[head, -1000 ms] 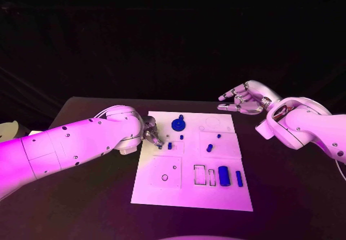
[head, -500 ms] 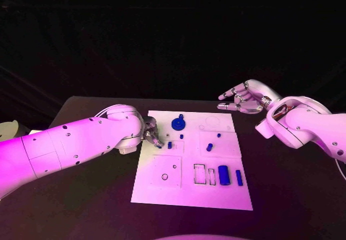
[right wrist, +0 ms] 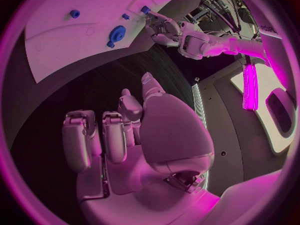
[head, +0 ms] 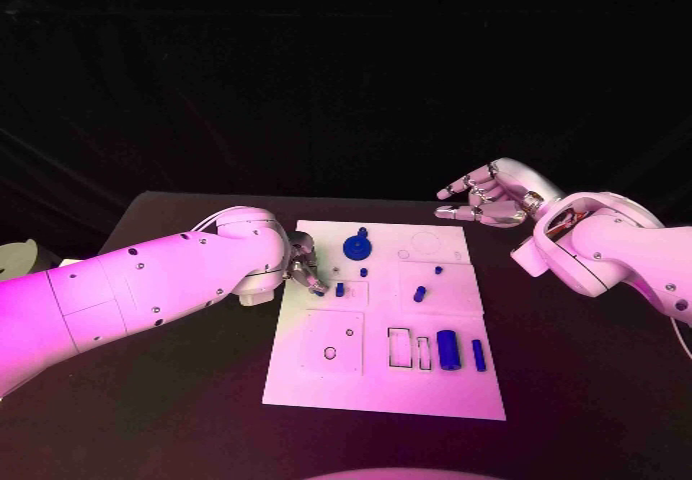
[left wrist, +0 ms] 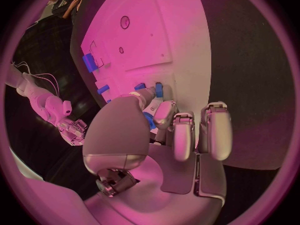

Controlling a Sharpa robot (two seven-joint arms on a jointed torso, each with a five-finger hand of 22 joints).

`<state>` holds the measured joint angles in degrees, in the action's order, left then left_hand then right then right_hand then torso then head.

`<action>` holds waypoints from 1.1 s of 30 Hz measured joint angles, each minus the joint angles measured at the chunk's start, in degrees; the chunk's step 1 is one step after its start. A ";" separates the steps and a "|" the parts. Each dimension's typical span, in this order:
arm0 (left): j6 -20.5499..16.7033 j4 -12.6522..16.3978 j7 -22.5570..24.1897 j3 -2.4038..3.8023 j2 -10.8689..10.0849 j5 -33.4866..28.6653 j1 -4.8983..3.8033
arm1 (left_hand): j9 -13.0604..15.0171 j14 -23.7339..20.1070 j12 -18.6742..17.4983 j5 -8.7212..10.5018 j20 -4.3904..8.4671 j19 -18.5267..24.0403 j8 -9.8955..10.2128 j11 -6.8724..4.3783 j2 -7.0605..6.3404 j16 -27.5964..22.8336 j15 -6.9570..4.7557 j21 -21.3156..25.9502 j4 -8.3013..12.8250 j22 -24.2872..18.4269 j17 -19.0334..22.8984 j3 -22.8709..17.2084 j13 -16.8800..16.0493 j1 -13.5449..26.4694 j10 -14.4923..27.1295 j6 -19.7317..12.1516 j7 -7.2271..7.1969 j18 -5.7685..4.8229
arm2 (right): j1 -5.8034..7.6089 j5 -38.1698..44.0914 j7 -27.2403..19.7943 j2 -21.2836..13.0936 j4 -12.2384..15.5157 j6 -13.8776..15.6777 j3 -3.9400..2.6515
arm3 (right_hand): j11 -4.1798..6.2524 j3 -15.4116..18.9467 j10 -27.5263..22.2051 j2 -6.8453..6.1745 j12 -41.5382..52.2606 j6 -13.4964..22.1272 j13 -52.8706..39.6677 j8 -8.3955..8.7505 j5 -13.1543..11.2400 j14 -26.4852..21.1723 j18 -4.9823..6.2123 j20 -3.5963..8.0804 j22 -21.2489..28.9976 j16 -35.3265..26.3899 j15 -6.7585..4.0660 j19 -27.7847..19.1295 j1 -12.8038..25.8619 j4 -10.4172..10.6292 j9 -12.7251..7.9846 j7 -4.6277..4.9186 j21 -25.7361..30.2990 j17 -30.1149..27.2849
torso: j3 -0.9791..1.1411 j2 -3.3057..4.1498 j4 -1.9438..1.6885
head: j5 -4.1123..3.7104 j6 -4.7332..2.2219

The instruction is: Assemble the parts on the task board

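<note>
The white task board lies in the middle of the black table. On it are a blue gear-shaped part, a tiny blue piece, a short blue peg, a blue cylinder and a blue bar. My left hand is at the board's left edge. Its thumb and a fingertip pinch a small blue peg, also seen in the left wrist view as the small blue peg. My right hand hovers beyond the board's far right corner, fingers apart and loosely curled, holding nothing.
Outlined recesses mark the near half of the board. Bare black table lies on both sides of the board and in front of it. A pale object sits off the table's left edge.
</note>
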<state>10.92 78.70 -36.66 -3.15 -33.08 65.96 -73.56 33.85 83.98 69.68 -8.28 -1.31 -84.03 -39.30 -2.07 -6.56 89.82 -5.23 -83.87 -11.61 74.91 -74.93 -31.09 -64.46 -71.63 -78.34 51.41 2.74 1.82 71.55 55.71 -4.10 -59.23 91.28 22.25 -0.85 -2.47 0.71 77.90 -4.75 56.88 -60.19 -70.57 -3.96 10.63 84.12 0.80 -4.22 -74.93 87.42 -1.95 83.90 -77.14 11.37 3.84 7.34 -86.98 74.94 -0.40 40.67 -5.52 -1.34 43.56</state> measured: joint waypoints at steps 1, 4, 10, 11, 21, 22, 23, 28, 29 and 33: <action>0.05 -0.15 -0.02 -0.02 0.10 -0.02 -0.01 | 0.02 0.00 0.00 0.88 0.00 0.00 -0.12 -0.08 0.10 0.00 0.00 0.00 0.09 0.00 0.00 -0.09 0.00 0.14 -0.09 0.00 0.00 0.00 | 0.00 0.00 0.00 0.00 0.01 0.00 0.00 | 0.00 0.00 0.00 0.00 0.00 0.00 0.00 0.00 0.00 0.00 0.00 0.00 0.00 0.00 0.00 0.00 0.00 0.00 0.00 0.00 0.00 0.00 | 0.00 0.00 0.00 | -0.02 0.03; 0.19 -0.51 -0.05 -0.05 0.35 -0.07 -0.02 | 0.32 0.00 0.00 2.43 0.00 0.00 -0.14 -0.09 0.22 0.00 0.00 0.00 0.41 0.00 0.00 -0.71 0.00 0.39 -0.09 -0.11 -0.11 0.00 | 0.00 0.00 -0.01 0.01 0.07 0.00 0.00 | 0.00 0.00 0.00 0.00 0.00 0.00 0.00 0.00 0.00 0.00 0.00 0.00 0.00 0.00 0.00 0.00 0.00 0.00 0.00 0.00 0.00 0.00 | 0.00 0.02 0.01 | -0.05 0.12; 0.63 -1.14 -0.08 -0.04 0.77 -0.20 -0.07 | 0.33 0.00 0.00 4.25 0.21 0.21 -0.57 -0.09 -0.25 0.00 0.00 0.00 2.21 0.00 0.00 -2.83 0.01 1.86 -0.09 -0.12 -0.13 -0.01 | 0.00 0.00 -0.02 0.00 0.17 -0.01 0.00 | 0.00 0.00 0.00 0.00 0.00 0.00 0.00 0.00 0.00 0.00 0.00 0.00 0.01 0.00 0.00 0.00 0.00 0.00 0.00 0.00 0.00 -0.01 | 0.01 0.03 0.03 | -0.13 0.27; 0.71 -1.22 -0.08 -0.04 0.81 -0.21 -0.07 | 0.30 0.00 0.00 4.25 0.21 0.21 -0.59 -0.09 -0.56 0.00 0.00 0.00 2.37 0.00 0.00 -2.99 0.01 2.17 -0.09 -0.12 -0.13 0.00 | 0.00 0.00 -0.02 -0.01 0.19 -0.01 0.00 | 0.00 0.00 0.00 0.00 0.00 0.00 0.00 0.00 0.00 0.00 0.00 0.00 0.01 0.00 0.00 0.00 0.00 0.00 0.00 0.00 0.00 -0.01 | 0.02 0.02 0.03 | -0.13 0.29; 1.28 -1.86 -0.18 -0.03 1.03 -0.29 -0.08 | 0.03 0.00 0.55 4.23 0.41 0.00 -0.89 -0.43 -2.08 0.00 0.00 -0.38 1.66 0.00 0.01 -1.93 -0.49 3.69 -0.43 0.91 -1.14 -0.01 | 0.00 0.00 -0.03 -0.04 0.24 -0.01 0.00 | 0.00 0.00 0.00 0.00 0.00 0.00 0.06 0.00 0.00 0.00 0.00 0.00 0.01 -0.23 0.00 0.00 0.00 0.00 0.00 0.00 0.00 -0.01 | 0.03 -0.02 0.03 | -0.21 0.57; 1.29 -1.91 -0.19 -0.03 1.05 -0.29 -0.08 | 0.03 0.00 0.66 4.22 0.42 0.00 -0.90 -0.43 -2.20 0.00 0.00 -0.38 1.49 0.00 0.01 -1.76 -0.57 3.81 -0.43 0.91 -1.14 -0.01 | 0.00 0.00 -0.04 -0.05 0.24 -0.01 0.00 | 0.00 0.00 0.00 0.00 0.00 0.00 0.06 0.00 0.00 0.00 0.00 0.00 0.02 -0.23 0.00 0.00 0.00 0.00 0.00 0.00 0.00 -0.01 | 0.03 -0.02 0.03 | -0.23 0.59; 1.30 -1.95 -0.22 -0.03 1.07 -0.29 -0.08 | 0.03 0.00 0.87 4.12 0.41 0.00 -0.92 -0.44 -2.20 0.00 0.00 -0.38 1.31 0.00 0.01 -1.58 -0.69 3.81 -0.43 1.12 -1.35 -0.01 | 0.00 0.00 -0.04 -0.05 0.24 -0.01 0.00 | 0.00 0.00 0.00 0.00 0.00 0.00 0.06 0.00 0.00 0.00 0.00 0.00 0.01 -0.23 0.00 0.00 0.00 0.00 0.00 0.00 0.00 -0.01 | 0.03 -0.02 0.03 | -0.24 0.62; 1.29 -2.15 -0.37 -0.06 1.21 -0.30 -0.04 | 0.03 -0.01 0.88 2.95 0.41 0.00 -1.52 -0.70 -2.89 0.00 -0.42 -0.83 0.65 0.00 0.01 -0.92 -0.83 4.50 -0.70 1.78 -1.72 -0.01 | 0.00 0.00 -0.04 -0.08 0.26 -0.01 0.00 | 0.00 0.00 0.00 0.00 0.00 0.00 0.05 0.00 0.00 0.00 0.00 0.00 0.02 -0.23 0.00 0.00 0.00 0.00 0.00 0.00 0.00 -0.02 | 0.03 -0.02 -0.01 | -0.30 0.64; 1.27 -2.21 -0.40 -0.07 1.24 -0.30 -0.03 | 0.04 -0.01 0.88 2.83 0.41 0.00 -1.51 -0.70 -2.87 0.00 -0.41 -0.83 0.46 -0.01 0.01 -0.73 -0.82 4.84 -0.70 2.05 -1.84 -0.01 | 0.00 0.00 -0.04 -0.08 0.26 -0.01 0.00 | 0.00 0.00 0.00 0.00 0.00 0.00 0.05 0.00 0.00 0.00 0.00 0.00 0.02 -0.23 0.00 0.00 0.00 0.00 0.00 0.00 0.00 -0.02 | 0.03 -0.02 -0.01 | -0.31 0.64; 1.22 -2.37 -0.52 -0.10 1.33 -0.29 0.01 | 0.25 -0.01 0.88 2.56 0.64 0.19 -2.01 -0.82 -3.00 0.00 -0.41 -1.11 -0.34 0.00 0.02 0.07 -0.87 5.76 -0.81 2.37 -2.16 -0.01 | 0.00 0.00 -0.05 -0.08 0.28 -0.01 0.00 | 0.00 0.00 0.00 0.00 0.00 0.00 0.05 0.00 0.00 0.00 0.00 0.00 0.02 -0.23 0.00 0.00 0.00 0.00 0.00 0.00 0.00 -0.02 | 0.03 -0.02 -0.02 | -0.32 0.60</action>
<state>12.13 76.33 -37.19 -3.25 -31.75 65.66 -73.55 34.11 83.97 70.56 -5.72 -0.67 -83.84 -41.32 -2.88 -9.57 89.82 -5.64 -84.98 -11.96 74.91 -74.91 -31.02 -65.33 -65.87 -79.15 53.78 0.58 1.81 71.54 55.71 -4.15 -59.31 91.56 22.24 -0.85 -2.47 0.70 77.90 -4.75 56.88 -60.19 -70.52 -3.96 10.63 84.12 0.80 -4.22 -74.91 87.19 -1.95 83.90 -77.14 11.37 3.84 7.34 -86.98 74.91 -0.37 40.65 -5.53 -1.66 44.17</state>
